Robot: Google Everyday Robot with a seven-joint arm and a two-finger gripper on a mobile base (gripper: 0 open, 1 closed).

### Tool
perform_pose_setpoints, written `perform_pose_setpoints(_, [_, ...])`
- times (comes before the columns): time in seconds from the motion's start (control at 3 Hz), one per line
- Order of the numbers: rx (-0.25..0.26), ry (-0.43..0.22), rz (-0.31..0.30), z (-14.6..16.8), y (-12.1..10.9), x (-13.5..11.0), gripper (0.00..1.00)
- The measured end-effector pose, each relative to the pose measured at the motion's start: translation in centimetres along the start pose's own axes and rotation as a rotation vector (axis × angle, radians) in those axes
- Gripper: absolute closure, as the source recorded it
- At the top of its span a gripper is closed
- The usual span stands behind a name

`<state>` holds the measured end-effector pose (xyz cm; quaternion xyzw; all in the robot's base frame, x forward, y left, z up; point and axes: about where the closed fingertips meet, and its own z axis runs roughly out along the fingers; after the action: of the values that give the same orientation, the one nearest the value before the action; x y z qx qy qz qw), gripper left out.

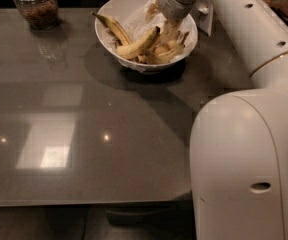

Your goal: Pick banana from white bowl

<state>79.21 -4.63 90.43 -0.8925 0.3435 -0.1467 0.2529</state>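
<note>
My gripper (170, 32) is down inside the big deep white bowl (98, 34), on its right side, and it's partly spread, not clamped on anything. Right under it, along the bowl's right wall, lie pale, curled pieces of banana peel. A plumper pale banana (136, 46) sits mid-bowl, and a thin brown-backed one (112, 26) leans on the bowl's left rim. The bowl is on a glossy grey table (84, 134); a glass jar (35, 6) stands well left of the bowl.
</note>
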Motion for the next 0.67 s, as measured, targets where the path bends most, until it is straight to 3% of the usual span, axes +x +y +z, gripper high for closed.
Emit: perform_pose_setpoints(0.67, [-0.021,-0.031,0.001,1.72,-0.34,0.02,0.45])
